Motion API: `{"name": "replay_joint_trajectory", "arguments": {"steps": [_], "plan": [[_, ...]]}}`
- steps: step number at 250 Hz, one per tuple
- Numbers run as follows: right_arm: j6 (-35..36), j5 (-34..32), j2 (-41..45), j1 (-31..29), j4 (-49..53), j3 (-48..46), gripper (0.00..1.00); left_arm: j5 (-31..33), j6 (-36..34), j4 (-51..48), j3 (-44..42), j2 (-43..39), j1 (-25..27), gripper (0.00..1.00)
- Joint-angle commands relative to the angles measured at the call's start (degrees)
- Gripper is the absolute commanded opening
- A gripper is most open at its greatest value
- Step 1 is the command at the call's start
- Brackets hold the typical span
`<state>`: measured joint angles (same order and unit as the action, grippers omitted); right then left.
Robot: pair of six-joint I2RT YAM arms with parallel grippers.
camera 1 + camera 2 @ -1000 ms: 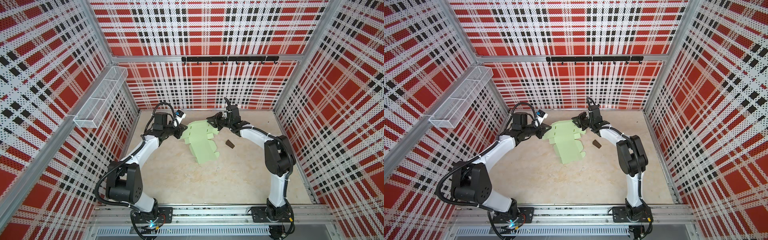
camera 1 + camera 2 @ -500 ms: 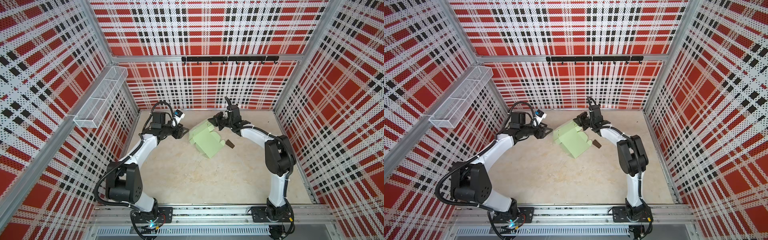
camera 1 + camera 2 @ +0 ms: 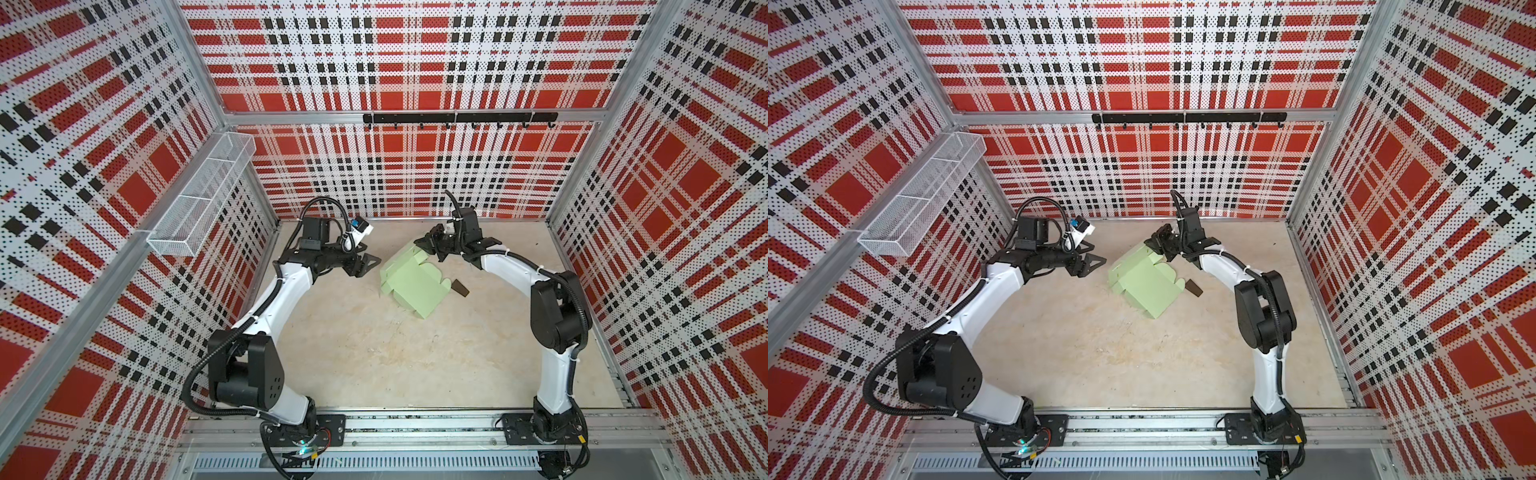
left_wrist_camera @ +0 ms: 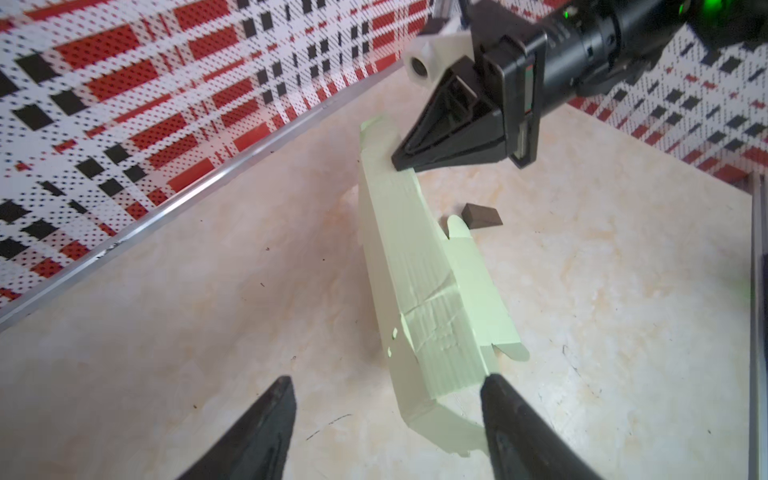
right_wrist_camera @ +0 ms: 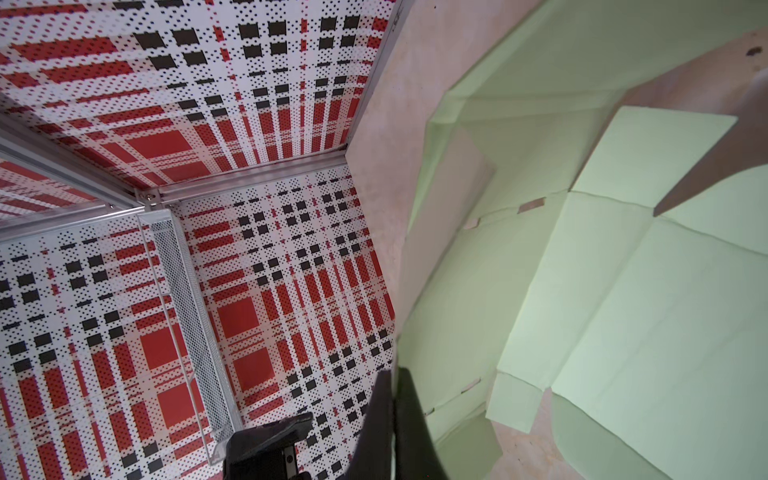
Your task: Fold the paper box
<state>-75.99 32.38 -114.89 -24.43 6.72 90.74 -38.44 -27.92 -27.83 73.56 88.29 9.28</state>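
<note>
we have the paper box (image 3: 415, 282) only partly formed: it rests on the table (image 3: 374, 353) just beside the dark brown scrap (image 3: 460, 287), one long panel tipped up along a crease, its side flaps and tabs loose and nothing tucked, so we judge most of the folding is left. the right gripper (image 3: 424, 246), near the scrap, is pinched tight on the box's raised edge. the left gripper (image 3: 370, 266), on the box's side away from the scrap, holds its jaws wide with nothing between them.
</note>
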Motion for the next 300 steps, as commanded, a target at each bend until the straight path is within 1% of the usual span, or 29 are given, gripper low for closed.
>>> {"name": "replay_joint_trajectory", "arguments": {"steps": [1, 36, 71, 95, 124, 146, 172, 218, 236, 261, 267, 287, 300], "plan": [[4.9, 2.2, 1.6, -0.6, 3.7, 3.6, 0.00, 1.9, -6.2, -4.4, 1.9, 1.5, 1.7, 0.74], [7.0, 3.9, 1.8, -0.9, 5.3, 3.0, 0.00, 0.2, -10.6, -7.4, 1.4, 1.7, 2.5, 0.74], [14.0, 6.6, -0.3, -1.9, 13.0, 6.6, 0.00, -1.8, -15.0, -9.9, 0.8, 1.9, 2.7, 0.74], [17.0, 9.6, -1.3, -2.6, 14.4, 7.3, 0.00, -2.8, -16.6, -11.8, 1.3, 2.0, 2.7, 0.74], [19.6, 11.3, -1.8, -2.9, 15.9, 6.7, 0.00, -3.7, -21.0, -13.6, 0.3, 1.9, 2.9, 0.73], [19.6, 12.5, -1.9, -3.2, 15.0, 6.2, 0.00, -2.1, -23.9, -13.8, -0.9, 1.9, 3.7, 0.72], [20.3, 12.9, -2.3, -3.9, 15.2, 6.5, 0.00, 0.7, -25.7, -13.6, -0.9, 2.5, 4.9, 0.71], [19.7, 12.9, -3.8, -4.2, 15.1, 6.4, 0.00, 2.6, -25.8, -12.8, -1.3, 3.3, 6.9, 0.70], [18.6, 12.6, -3.6, -4.2, 13.0, 5.2, 0.00, 4.3, -27.1, -12.7, -2.1, 3.6, 7.7, 0.70], [18.0, 12.6, -4.7, -4.4, 12.8, 5.6, 0.00, 7.2, -28.1, -12.0, -2.6, 4.0, 7.6, 0.70], [18.0, 12.7, -4.9, -4.4, 12.7, 5.8, 0.00, 7.7, -28.4, -12.1, -2.5, 4.1, 9.4, 0.70], [18.0, 12.6, -5.0, -4.3, 12.4, 5.6, 0.00, 9.3, -29.7, -13.7, -1.6, 4.2, 9.8, 0.70], [18.0, 12.8, -5.4, -4.1, 12.3, 5.5, 0.00, 9.0, -30.4, -14.8, -1.1, 4.0, 10.0, 0.71]]}}
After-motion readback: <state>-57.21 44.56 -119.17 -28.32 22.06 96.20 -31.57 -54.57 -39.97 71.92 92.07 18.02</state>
